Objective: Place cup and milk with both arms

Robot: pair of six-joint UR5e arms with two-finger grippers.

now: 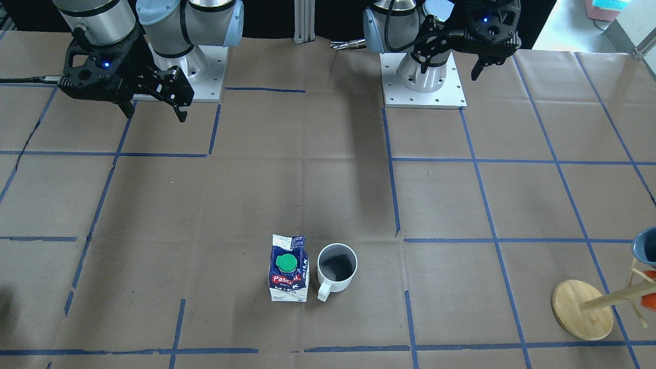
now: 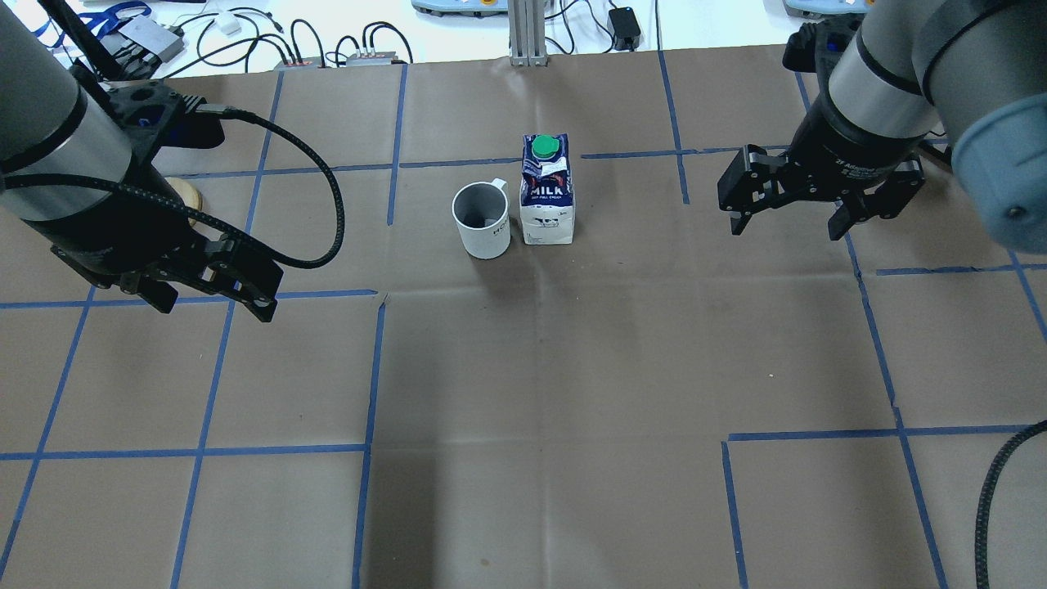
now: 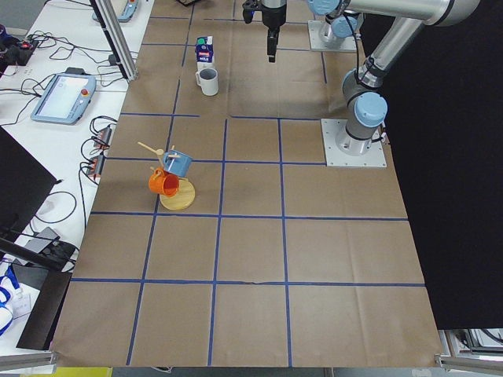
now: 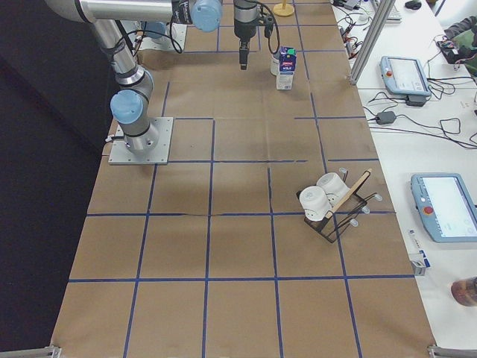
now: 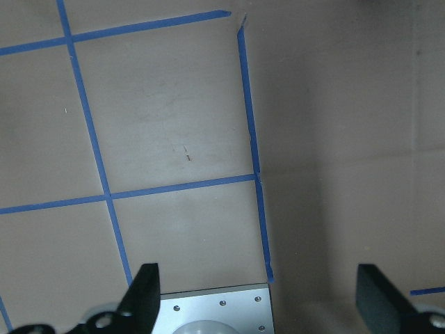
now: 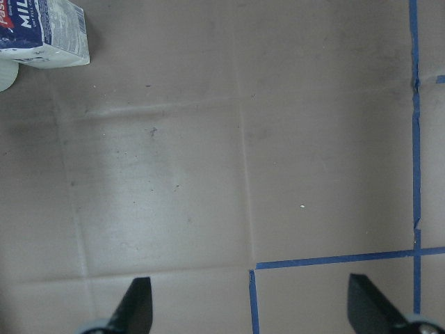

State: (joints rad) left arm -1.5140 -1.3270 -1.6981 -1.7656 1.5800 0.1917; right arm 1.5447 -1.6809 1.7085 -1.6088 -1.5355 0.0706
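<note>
The milk carton (image 1: 289, 271) (image 2: 546, 192) stands upright at the table's middle, on the side far from my bases, blue top, green cap. The white cup (image 1: 336, 266) (image 2: 483, 219) stands upright right beside it, on my left of it, handle pointing away from me. My left gripper (image 1: 449, 72) (image 2: 211, 307) (image 5: 261, 296) is open and empty, above the table well left of the cup. My right gripper (image 1: 154, 114) (image 2: 784, 231) (image 6: 252, 306) is open and empty, well right of the carton. The carton's lower corner (image 6: 42, 31) shows in the right wrist view.
A wooden mug tree (image 1: 581, 310) (image 3: 177, 196) with a blue and an orange mug stands on my far left. A rack with white mugs (image 4: 328, 205) stands on my far right. The arm base plates (image 1: 423, 95) (image 1: 205, 66) are at the near edge.
</note>
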